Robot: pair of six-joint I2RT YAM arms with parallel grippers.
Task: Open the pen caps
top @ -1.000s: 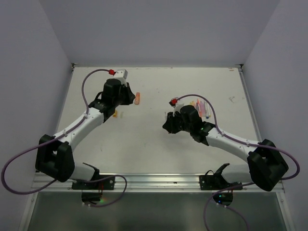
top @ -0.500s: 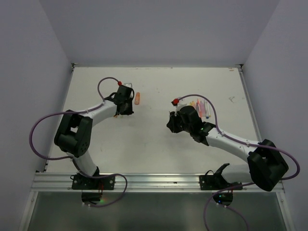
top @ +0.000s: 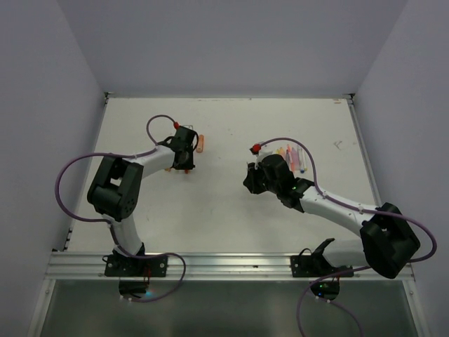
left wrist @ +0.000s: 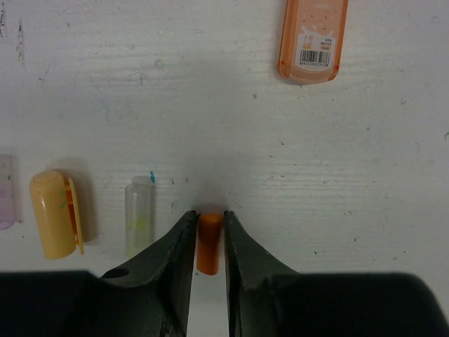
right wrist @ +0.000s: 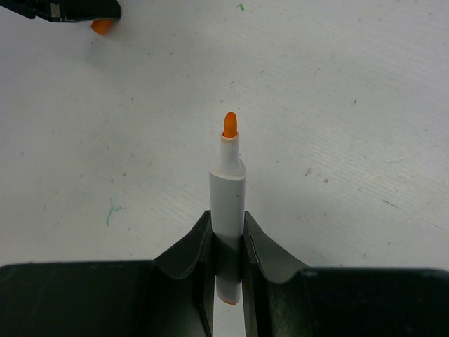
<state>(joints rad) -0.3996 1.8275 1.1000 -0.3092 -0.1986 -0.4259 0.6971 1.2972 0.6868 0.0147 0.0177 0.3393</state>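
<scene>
Left end effector (left wrist: 209, 219): is clamping the orange cap (left wrist: 208, 249) low over the tabletop (left wrist: 210, 112).
Right end effector (right wrist: 228, 223): is gripping the white pen (right wrist: 228, 186), its orange tip bare.

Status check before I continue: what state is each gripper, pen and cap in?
left gripper: shut on orange cap
right gripper: shut on white pen
white pen: uncapped, orange tip bare
yellow cap: loose, lying flat
clear cap: loose, lying flat
orange highlighter: lying flat, not gripped

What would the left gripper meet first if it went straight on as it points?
Nothing but bare table, it seems; the orange pen lies off to one side. Depth is unclear.
</scene>
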